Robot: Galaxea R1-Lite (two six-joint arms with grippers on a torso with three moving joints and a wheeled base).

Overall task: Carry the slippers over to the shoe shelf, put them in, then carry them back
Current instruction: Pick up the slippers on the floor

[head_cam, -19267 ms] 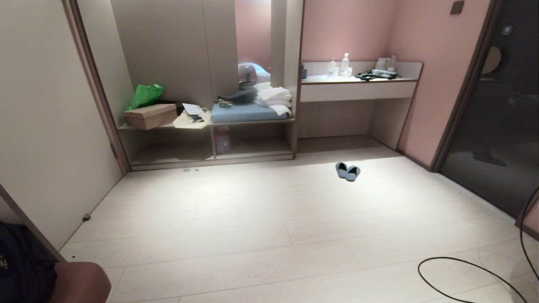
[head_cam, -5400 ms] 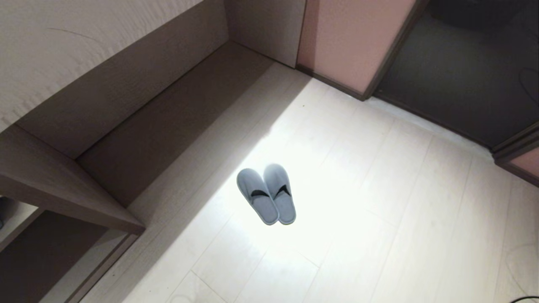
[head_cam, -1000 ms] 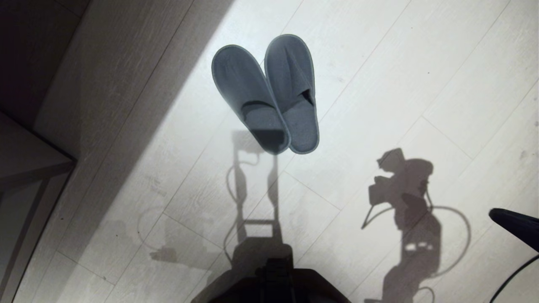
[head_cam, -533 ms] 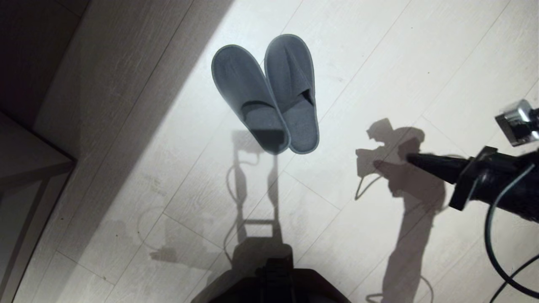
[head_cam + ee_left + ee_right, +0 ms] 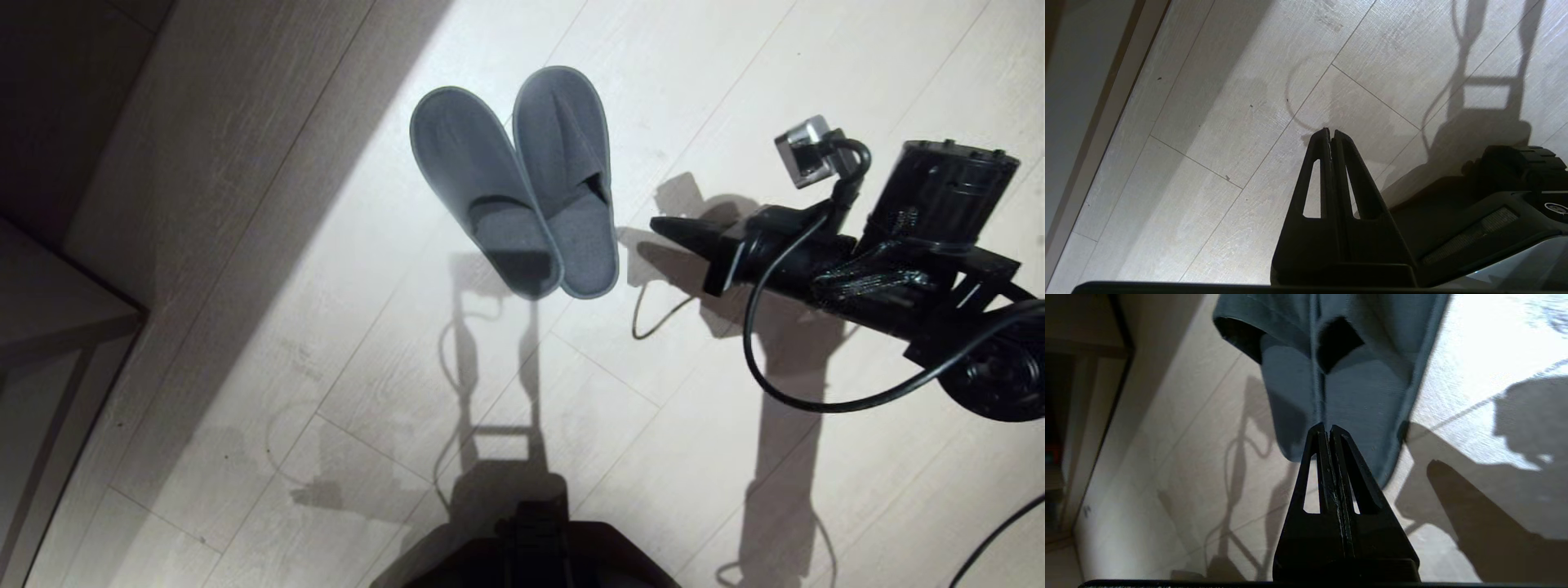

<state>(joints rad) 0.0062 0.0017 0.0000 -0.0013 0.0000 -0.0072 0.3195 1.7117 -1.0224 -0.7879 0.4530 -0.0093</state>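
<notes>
The slippers point(image 5: 522, 180), a grey-blue pair, lie side by side on the pale floor with their toes pointing away from me. My right gripper point(image 5: 663, 227) reaches in from the right. It is shut and holds nothing, with its tip a short way right of the nearer slipper's heel and not touching it. In the right wrist view the shut fingertips point(image 5: 1327, 428) point at the heel ends of the slippers point(image 5: 1355, 388). My left gripper point(image 5: 1330, 131) hangs shut over bare floor, outside the head view. A corner of the shoe shelf point(image 5: 49, 314) shows at the left edge.
My own base point(image 5: 531, 555) fills the bottom middle of the head view. A black cable point(image 5: 996, 539) crosses the floor at the bottom right. A dark shaded strip of floor runs along the furniture at the top left.
My right arm has swung in from the right edge towards the slippers, its gripper staying shut. The slippers and the camera have not moved.
</notes>
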